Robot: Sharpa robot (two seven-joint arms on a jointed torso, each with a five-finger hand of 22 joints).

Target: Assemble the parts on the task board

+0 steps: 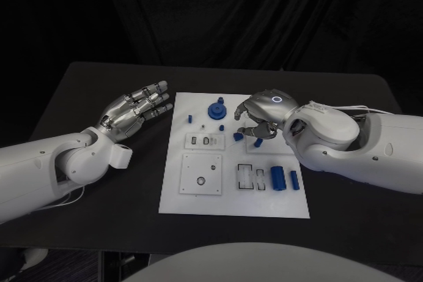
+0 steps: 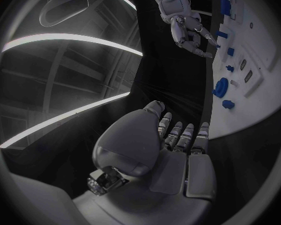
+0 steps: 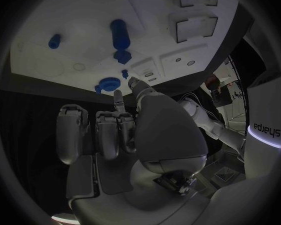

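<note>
The white task board [image 1: 231, 196] lies in the middle of the black table. My left hand [image 1: 135, 109] hovers over the table just left of the board, fingers spread and holding nothing; its palm [image 2: 172, 145] faces the board's edge [image 2: 253, 110]. My right hand [image 1: 261, 115] is over the board's far middle with fingers curled down. Its thumb and one fingertip [image 3: 135, 82] are well above the board and hold nothing. A round blue part [image 1: 217, 109] stands beside that hand. A blue cylinder and a separate hex piece are further along.
Two blue cylinders [image 1: 283, 178] lie at the board's near right beside rectangular slots [image 1: 250, 175]. A small blue peg [image 1: 189, 118] stands near the board's left edge. A square plate with holes [image 1: 202, 173] is on the near left. Bare black table surrounds the board.
</note>
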